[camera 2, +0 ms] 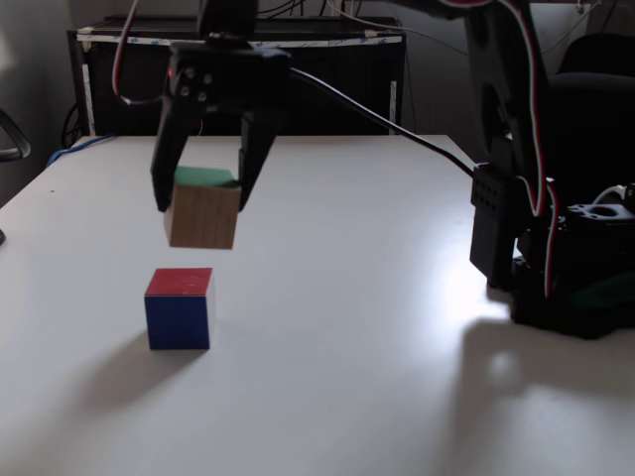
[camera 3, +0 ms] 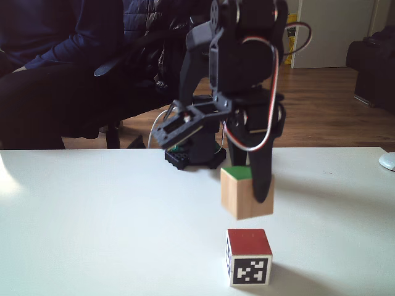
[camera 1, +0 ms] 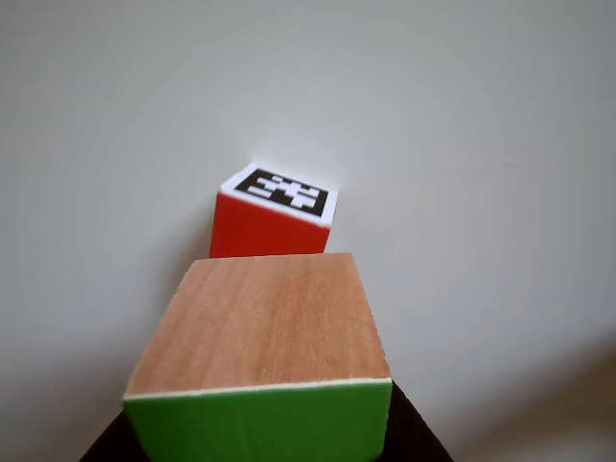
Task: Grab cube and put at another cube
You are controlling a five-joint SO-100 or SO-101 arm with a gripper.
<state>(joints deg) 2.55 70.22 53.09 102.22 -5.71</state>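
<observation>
My gripper (camera 2: 201, 203) is shut on the cube (camera 2: 202, 213), a wooden block with a green face, and holds it in the air above the white table (camera 2: 357, 327). In the other view the cube (camera 1: 262, 327) shows large at the bottom, green face toward the camera, with dark fingers (camera 1: 416, 433) at its sides. The other cube (camera 2: 179, 307), with a red face and a black-and-white marker (camera 3: 253, 270), rests on the table just below and a little in front of the held one. The two cubes (camera 3: 245, 192) (camera 3: 249, 256) are apart.
The arm's base (camera 2: 566, 278) stands at the table's right side in a fixed view. A black cabinet (camera 2: 327, 74) lies behind the table. A seated person (camera 3: 55, 68) is beyond the far edge, and a white object (camera 3: 387, 161) lies at the right edge.
</observation>
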